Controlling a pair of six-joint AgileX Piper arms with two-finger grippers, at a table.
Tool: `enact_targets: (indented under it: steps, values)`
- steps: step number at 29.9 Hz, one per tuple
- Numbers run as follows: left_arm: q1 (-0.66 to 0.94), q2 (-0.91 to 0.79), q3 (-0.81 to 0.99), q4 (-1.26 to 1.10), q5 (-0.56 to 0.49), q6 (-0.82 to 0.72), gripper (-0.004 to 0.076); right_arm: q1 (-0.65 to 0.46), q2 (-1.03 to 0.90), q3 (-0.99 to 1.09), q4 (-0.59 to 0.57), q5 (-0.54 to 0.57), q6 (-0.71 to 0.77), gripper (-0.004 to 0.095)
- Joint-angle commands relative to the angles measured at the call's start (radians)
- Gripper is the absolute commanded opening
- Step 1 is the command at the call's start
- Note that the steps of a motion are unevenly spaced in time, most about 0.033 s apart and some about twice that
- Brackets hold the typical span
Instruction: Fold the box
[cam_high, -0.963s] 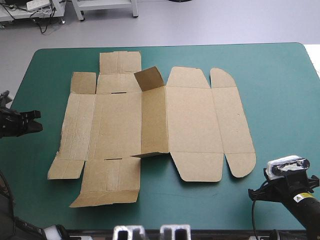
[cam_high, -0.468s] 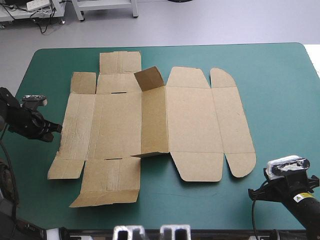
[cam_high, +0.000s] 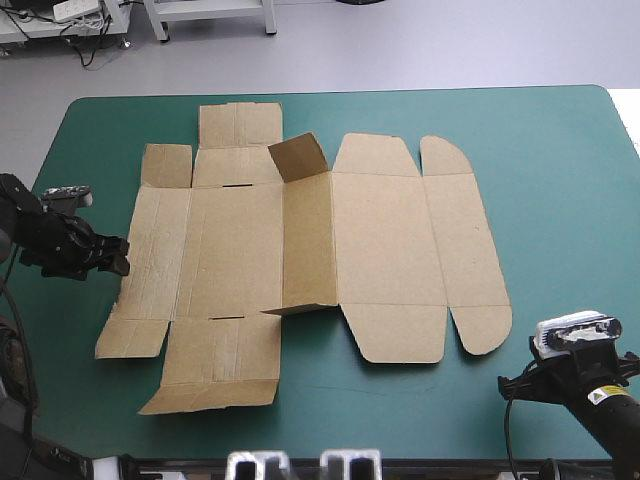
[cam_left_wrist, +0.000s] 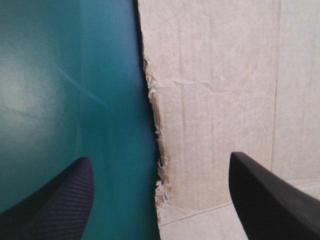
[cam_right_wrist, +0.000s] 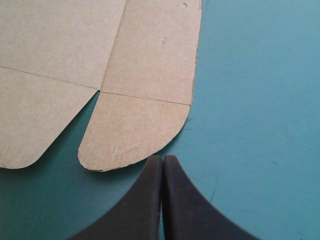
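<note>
High view showed the flat brown cardboard box (cam_high: 300, 250) on the teal-green table (cam_high: 560, 180), its long axis running left to right. My left hand (cam_high: 115, 257), open, sat astride the box's ragged left edge, farther away than my closed right hand (cam_right_wrist: 162, 159), which was just off the box's near-right corner.

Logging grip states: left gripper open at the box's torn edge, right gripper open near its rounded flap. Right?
No: the right gripper is shut, closed to one pointed arch, as the right wrist view shows. The left gripper is open at the torn edge of the box.
</note>
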Motion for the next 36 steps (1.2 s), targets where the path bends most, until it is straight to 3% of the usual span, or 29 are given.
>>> enact_targets:
  steps: [1, 11, 26, 36]
  values:
    - [-0.003, -0.037, -0.033, -0.037, 0.014, -0.047, 0.0544, -0.005, 0.009, -0.03, 0.014, -0.056, 0.006, -0.0024]
    - [-0.003, 0.048, -0.013, -0.076, 0.063, -0.045, 0.0516, -0.005, 0.009, -0.03, 0.014, -0.056, 0.006, -0.0024]
    - [-0.003, 0.17, 0.038, -0.222, 0.116, 0.075, 0.0505, -0.005, 0.009, -0.03, 0.014, -0.056, 0.03, -0.0024]
    - [-0.003, 0.212, 0.177, -0.563, 0.114, 0.269, 0.0419, -0.005, 0.009, -0.03, 0.014, -0.056, 0.037, -0.0024]
